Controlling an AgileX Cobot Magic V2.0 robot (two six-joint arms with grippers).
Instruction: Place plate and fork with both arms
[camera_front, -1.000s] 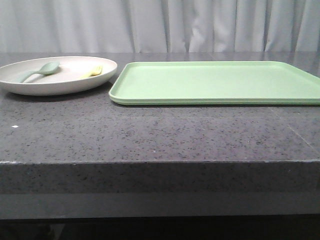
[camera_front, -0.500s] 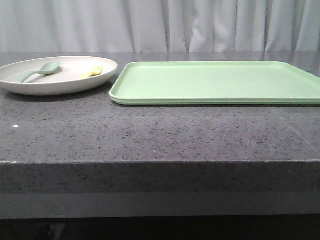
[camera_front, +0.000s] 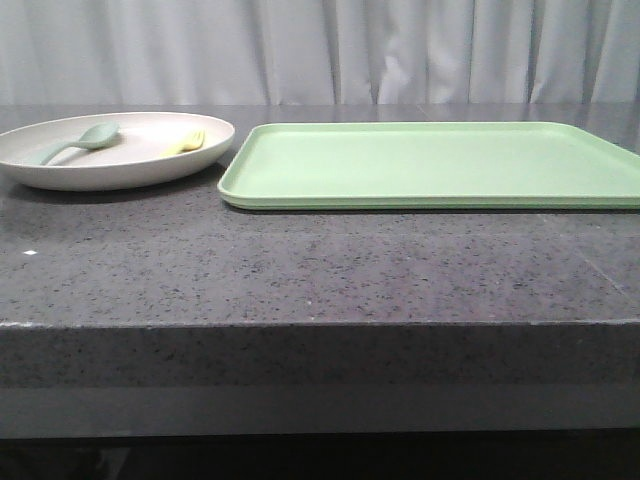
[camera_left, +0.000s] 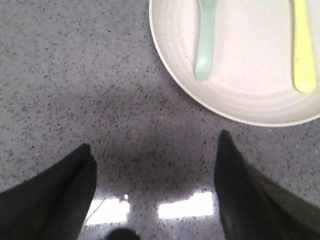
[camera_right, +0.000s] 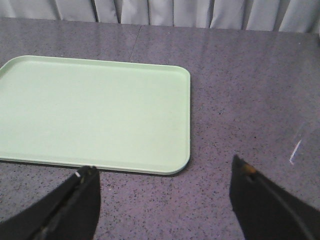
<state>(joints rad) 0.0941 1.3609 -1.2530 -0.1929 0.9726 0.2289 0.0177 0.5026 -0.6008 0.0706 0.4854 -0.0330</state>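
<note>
You've got the plate (camera_front: 118, 150) on the left side of the dark speckled table (camera_front: 300, 270), just beside the green tray (camera_front: 430, 165) but not touching it as far as the front view shows. The fork (camera_front: 186, 142) lies inside the plate near its right rim; the spoon (camera_front: 75, 143) lies in the same plate further left, apart from the fork.

Left gripper (camera_left: 155, 150): jaws spread wide, nothing between them, above bare table just short of the plate's rim (camera_left: 210, 107) (fork (camera_left: 303, 50) and spoon (camera_left: 205, 42) both visible ahead of it).

Right gripper (camera_right: 162, 175): also spread wide and holding nothing, near the tray (camera_right: 95, 112) at its right-hand corner.

Neither arm shows in the front view.
</note>
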